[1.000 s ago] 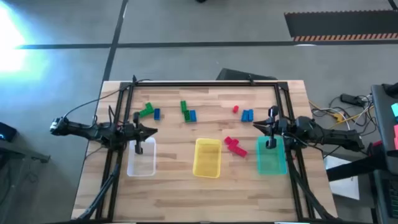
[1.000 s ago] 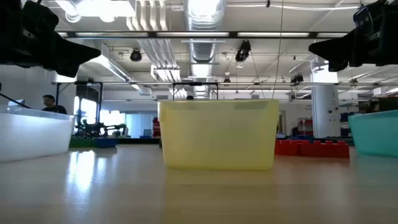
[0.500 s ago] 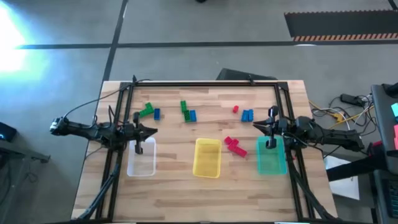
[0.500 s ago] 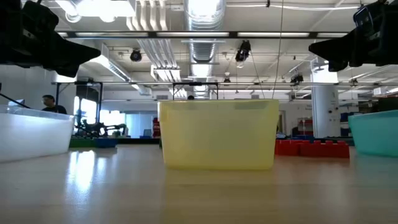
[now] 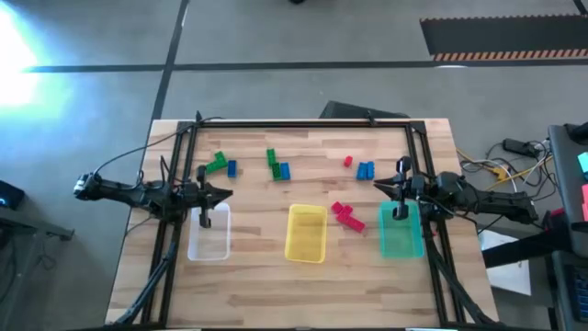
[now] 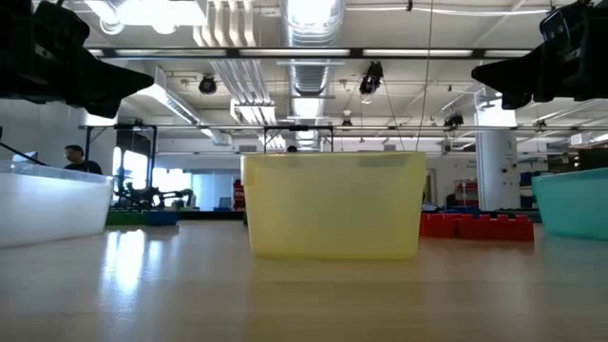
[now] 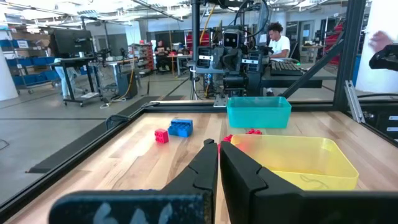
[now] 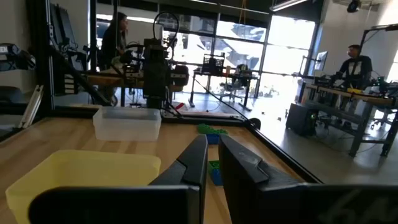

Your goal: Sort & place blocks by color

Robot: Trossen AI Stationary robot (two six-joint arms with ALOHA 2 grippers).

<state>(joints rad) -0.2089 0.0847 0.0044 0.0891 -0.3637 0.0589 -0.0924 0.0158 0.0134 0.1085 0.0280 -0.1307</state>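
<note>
Blocks, small plastic toy bricks, all lie loose on the wooden table top [image 5: 266, 276], none in a tray: green and blue ones [image 5: 220, 165] at the far left, a green-blue pair [image 5: 277, 166] far centre, one small red [image 5: 348, 162] beside blue ones [image 5: 366, 170], and a red cluster [image 5: 346, 215] between the yellow rectangular plastic tray [image 5: 306, 233] and the teal tray [image 5: 401, 232]. My left gripper [image 5: 206, 221] hangs over the clear tray [image 5: 209, 235], fingers nearly pressed together, empty; my right gripper [image 5: 398, 211] hangs over the teal tray, likewise. Risks, as I judge them: touching bricks of two colours could come up together; a grasp at the red cluster could nudge either neighbouring tray. No readable writing or brand seen.
</note>
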